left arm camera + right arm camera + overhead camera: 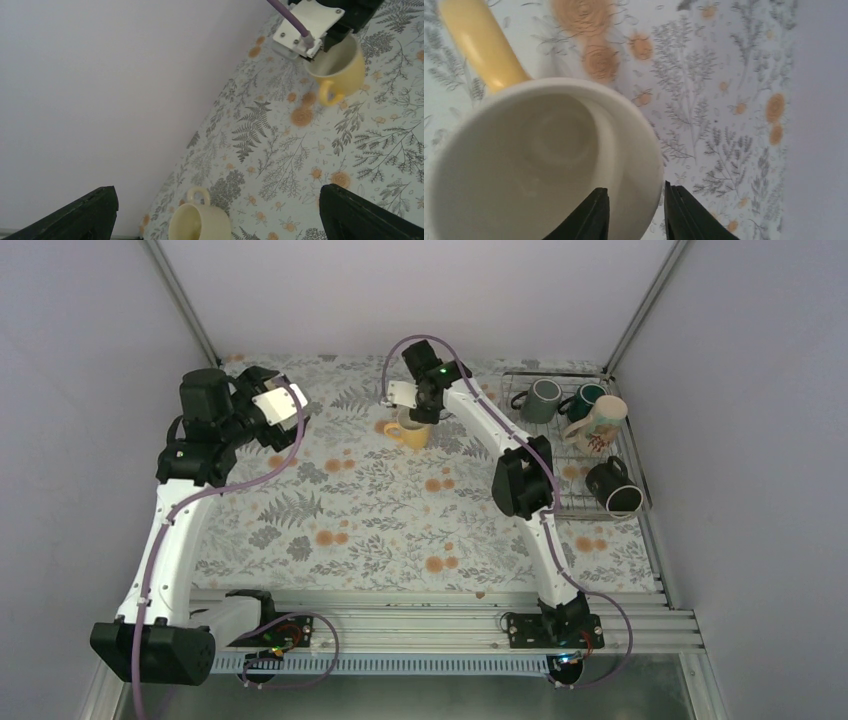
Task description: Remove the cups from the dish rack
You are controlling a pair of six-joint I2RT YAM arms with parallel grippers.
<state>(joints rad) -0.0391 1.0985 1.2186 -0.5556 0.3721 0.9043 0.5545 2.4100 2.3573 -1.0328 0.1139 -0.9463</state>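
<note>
The yellow cup [410, 430] stands upright on the floral table at the back middle, handle toward the left arm; it also shows in the left wrist view [337, 70] and fills the right wrist view [544, 165]. My right gripper [418, 412] [636, 195] sits astride its rim, one finger inside and one outside, jaws slightly parted with a thin gap at the outer finger. A cream-white cup [200, 222] stands upright below my left gripper [216, 200], which is wide open and empty. The dish rack [572, 445] at the right holds a grey cup [540, 400], a teal cup [585, 398], a pale patterned cup [600, 425] and a black cup [612, 487].
The left arm [215, 425] is raised over the table's back left, near the wall. Walls close in the table on the left, back and right. A metal rail [430, 625] with both arm bases runs along the near edge.
</note>
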